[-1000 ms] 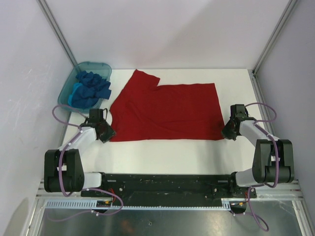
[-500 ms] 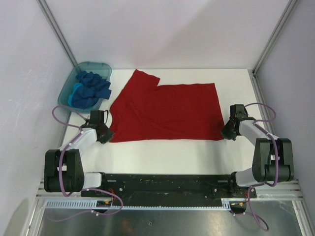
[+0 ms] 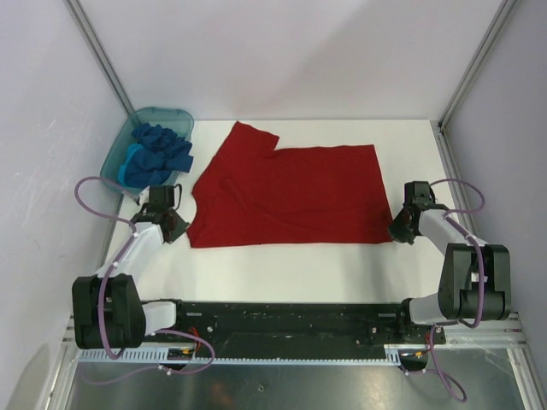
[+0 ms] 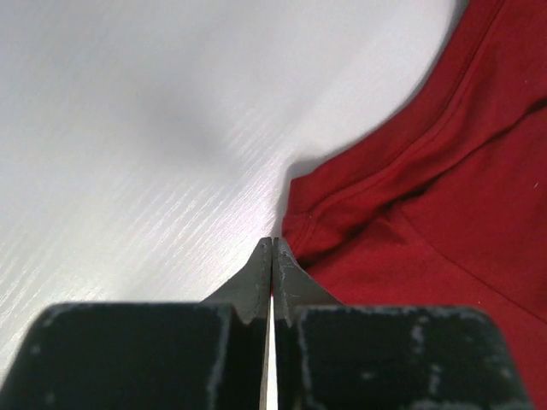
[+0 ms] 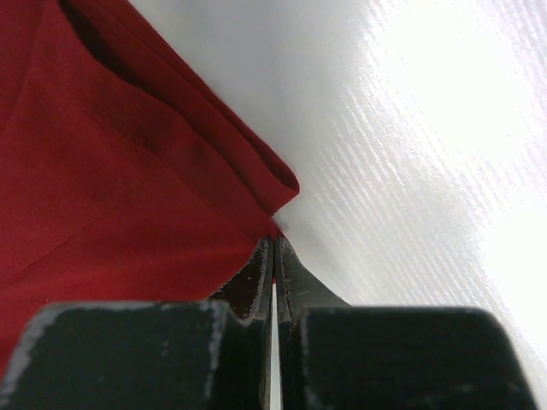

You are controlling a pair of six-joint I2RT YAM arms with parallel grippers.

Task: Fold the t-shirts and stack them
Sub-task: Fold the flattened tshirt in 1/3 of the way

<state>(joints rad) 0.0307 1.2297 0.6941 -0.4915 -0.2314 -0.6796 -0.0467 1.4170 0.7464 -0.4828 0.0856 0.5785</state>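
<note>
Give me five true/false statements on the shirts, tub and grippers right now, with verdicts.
1. The red shirt lies spread flat on the table. True.
2. The blue shirts are stacked on the table. False: they sit bunched in the tub.
3. The left gripper is shut at the red shirt's left edge. True.
4. The right gripper hangs open over the tub. False: it is shut on the red shirt's near right corner.
5. The tub stands at the table's far right. False: far left.
</note>
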